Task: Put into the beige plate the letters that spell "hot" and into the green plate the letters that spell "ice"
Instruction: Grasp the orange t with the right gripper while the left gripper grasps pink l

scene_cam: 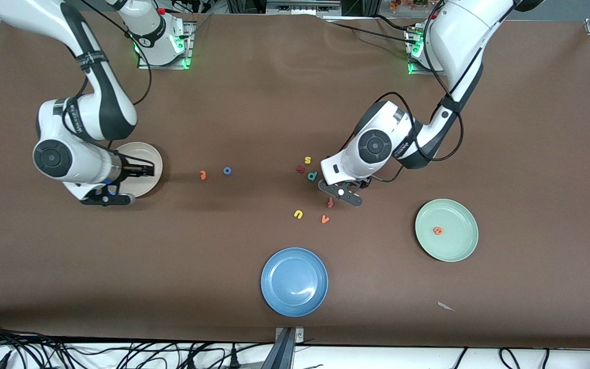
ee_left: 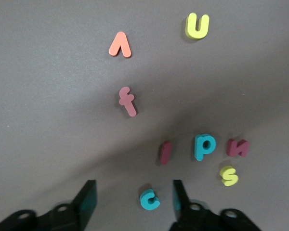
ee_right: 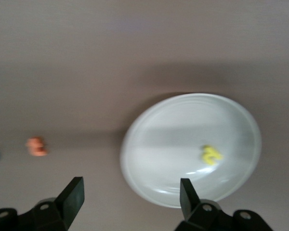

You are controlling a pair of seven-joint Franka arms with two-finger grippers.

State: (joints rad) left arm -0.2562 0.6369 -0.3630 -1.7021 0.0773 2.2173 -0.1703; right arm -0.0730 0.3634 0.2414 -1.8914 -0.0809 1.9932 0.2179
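brown cloth covers the whole table [scene_cam: 530, 128], and the only writing to read is the small foam letters themselves. in the left wrist view the left gripper [ee_left: 132, 204] hangs low over the middle group of letters, its jaws spread, with the teal c [ee_left: 149, 198] lying between the two fingers, not pinched. close to it lie the dark red i [ee_left: 165, 152], a teal p [ee_left: 204, 146], a dark red letter [ee_left: 238, 147], a yellow s [ee_left: 229, 175], a red f [ee_left: 127, 101], an orange v [ee_left: 120, 44] and a yellow u [ee_left: 197, 26]. the orange e [scene_cam: 437, 231] lies in the green plate [scene_cam: 466, 246]. the right gripper [ee_right: 130, 199] is over the beige plate [ee_right: 149, 144] with its jaws spread and holding nothing; the yellow h [ee_right: 210, 155] lies in this plate. the orange t [scene_cam: 203, 175] and the blue o [scene_cam: 227, 170] lie on the cloth between the beige plate and the middle group. a blue plate [scene_cam: 274, 292] stands nearest to the front camera.
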